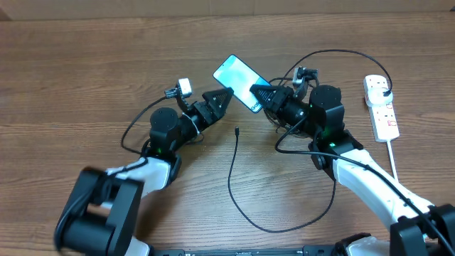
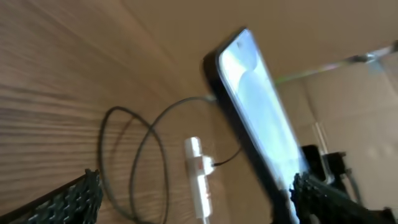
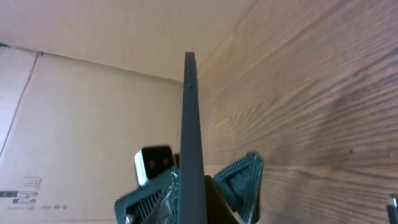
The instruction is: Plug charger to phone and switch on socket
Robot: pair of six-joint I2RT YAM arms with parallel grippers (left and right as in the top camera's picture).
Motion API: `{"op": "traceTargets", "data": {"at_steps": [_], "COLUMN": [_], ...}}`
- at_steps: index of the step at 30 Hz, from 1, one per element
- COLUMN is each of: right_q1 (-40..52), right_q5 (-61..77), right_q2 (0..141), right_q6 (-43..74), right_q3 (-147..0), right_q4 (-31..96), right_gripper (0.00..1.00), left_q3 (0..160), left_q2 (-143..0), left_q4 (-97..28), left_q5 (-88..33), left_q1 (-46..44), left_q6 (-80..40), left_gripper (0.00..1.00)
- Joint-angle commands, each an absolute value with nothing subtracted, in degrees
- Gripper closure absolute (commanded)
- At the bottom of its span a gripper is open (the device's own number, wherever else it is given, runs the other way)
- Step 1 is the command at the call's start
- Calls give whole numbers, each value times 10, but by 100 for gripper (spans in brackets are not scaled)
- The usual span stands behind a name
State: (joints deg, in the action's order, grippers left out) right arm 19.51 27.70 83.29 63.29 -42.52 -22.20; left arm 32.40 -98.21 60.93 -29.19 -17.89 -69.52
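The phone, a slim slab with a glowing cyan screen and dark edges, is pinched at one end in my right gripper, closed hard on its broad faces and lifted off the wood-grain table. My left gripper stands wide open just beside it, empty. The thin black charger loops loosely below (its tip lying free), and the white plastic socket lies far right.

Left tool spread wide, right tool clamped; tips nearly meeting.
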Motion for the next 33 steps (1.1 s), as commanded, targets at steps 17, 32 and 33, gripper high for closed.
{"op": "traceTargets", "data": {"at_steps": [17, 32, 33], "right_q1": [213, 222, 222], "right_q5": [282, 229, 227], "right_q2": [869, 869, 869], "right_q6": [639, 639, 639], "right_q3": [-440, -440, -440], "right_q4": [-262, -282, -283], "right_gripper": [96, 96, 96], "left_q3": [429, 441, 441], "left_q2": [-1057, -1056, -1056], "left_q4": [722, 706, 706], "left_q5": [-330, -337, -337], "left_q1": [-182, -195, -195], "left_q6": [-890, -938, -943], "left_gripper": [0, 37, 41]}}
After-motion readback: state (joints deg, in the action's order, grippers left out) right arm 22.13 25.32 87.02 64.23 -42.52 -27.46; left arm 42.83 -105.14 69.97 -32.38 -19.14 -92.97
